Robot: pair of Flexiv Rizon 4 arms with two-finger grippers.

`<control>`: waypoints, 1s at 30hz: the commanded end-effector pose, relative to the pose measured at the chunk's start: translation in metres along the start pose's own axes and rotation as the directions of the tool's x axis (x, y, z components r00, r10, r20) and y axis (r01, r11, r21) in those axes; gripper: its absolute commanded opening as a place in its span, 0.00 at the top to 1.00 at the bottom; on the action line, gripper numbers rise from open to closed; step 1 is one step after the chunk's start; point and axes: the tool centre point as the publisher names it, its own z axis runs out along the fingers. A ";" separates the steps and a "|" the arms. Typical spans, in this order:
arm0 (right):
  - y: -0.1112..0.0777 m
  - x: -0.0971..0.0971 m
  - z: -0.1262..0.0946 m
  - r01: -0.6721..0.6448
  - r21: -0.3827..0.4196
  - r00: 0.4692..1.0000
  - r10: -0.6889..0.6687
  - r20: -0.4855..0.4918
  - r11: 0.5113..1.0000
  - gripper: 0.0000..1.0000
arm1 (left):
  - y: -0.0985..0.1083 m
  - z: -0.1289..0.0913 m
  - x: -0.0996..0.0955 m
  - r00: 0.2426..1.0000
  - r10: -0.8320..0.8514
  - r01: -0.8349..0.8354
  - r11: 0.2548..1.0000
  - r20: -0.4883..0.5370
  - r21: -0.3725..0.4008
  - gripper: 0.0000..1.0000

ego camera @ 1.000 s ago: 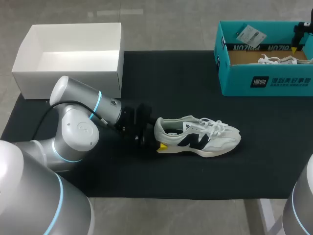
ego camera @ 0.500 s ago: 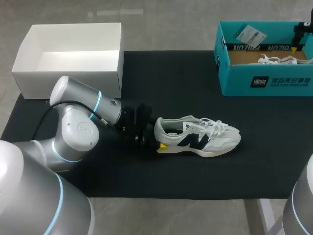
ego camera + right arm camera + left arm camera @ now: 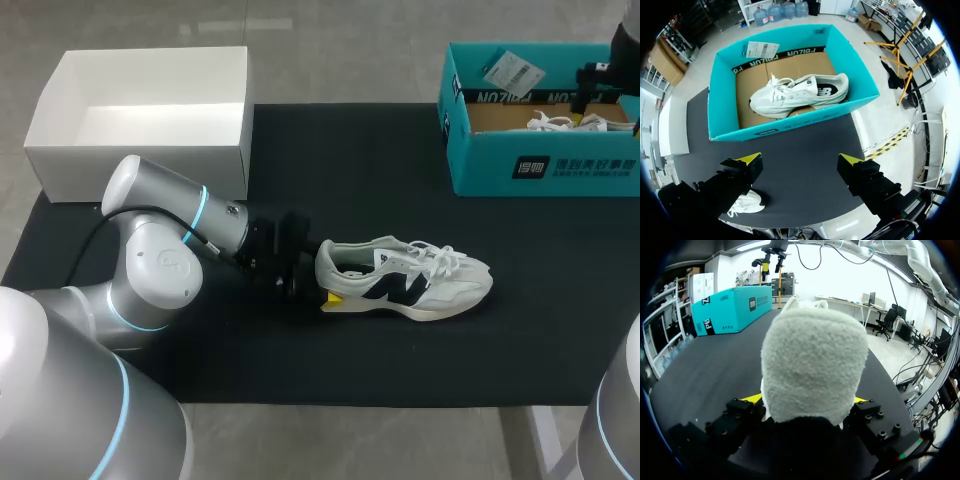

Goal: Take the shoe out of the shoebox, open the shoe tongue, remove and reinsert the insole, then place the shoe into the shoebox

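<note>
**Left gripper clamped on the shoe's heel; right gripper open above the teal box**

The white and black lace-up running shoe [image 3: 405,283] lies on its sole on the black table mat [image 3: 400,180], near the mat's middle. Its toe points toward my right side and its heel toward my left arm. The left gripper [image 3: 310,280] meets it at the heel end. One yellow fingertip [image 3: 333,297] shows low against the near side of the heel.

In the left wrist view the shoe's padded grey-white heel [image 3: 812,370] stands right between that gripper's fingers [image 3: 752,399]. A yellow tip presses on each side of it, so the left gripper [image 3: 807,400] is closed on the shoe.

The teal cardboard shoebox [image 3: 540,165] sits at the far right corner of the mat, well apart from the held shoe. A second white sneaker [image 3: 570,123] lies inside it on brown cardboard.

The right gripper [image 3: 598,75] hangs over the box's far right part. Seen from the right wrist, the right gripper [image 3: 800,162] has its two fingers spread wide with nothing between them. The box [image 3: 790,117] and the second sneaker [image 3: 800,95] lie ahead of it.

A white open-topped cardboard box [image 3: 130,165] stands at the far left corner, beside the left arm.
</note>
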 end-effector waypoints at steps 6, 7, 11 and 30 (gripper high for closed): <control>-0.054 0.058 -0.016 -0.029 0.006 1.000 0.029 -0.007 1.000 0.00 | 0.000 0.001 0.000 1.000 0.001 -0.001 1.000 0.000 0.001 1.00; -0.061 0.066 -0.017 -0.030 0.001 0.999 0.030 -0.022 1.000 0.00 | 0.000 0.001 0.000 1.000 0.001 -0.001 1.000 0.000 0.001 1.00; -0.084 0.089 -0.007 -0.031 0.022 0.999 0.032 -0.043 0.999 0.00 | 0.000 0.001 0.000 1.000 0.001 -0.001 1.000 0.000 0.001 1.00; -0.171 0.151 0.029 -0.078 0.188 0.991 0.097 -0.092 0.979 0.00 | 0.000 0.001 0.000 1.000 0.001 -0.001 1.000 0.000 0.001 1.00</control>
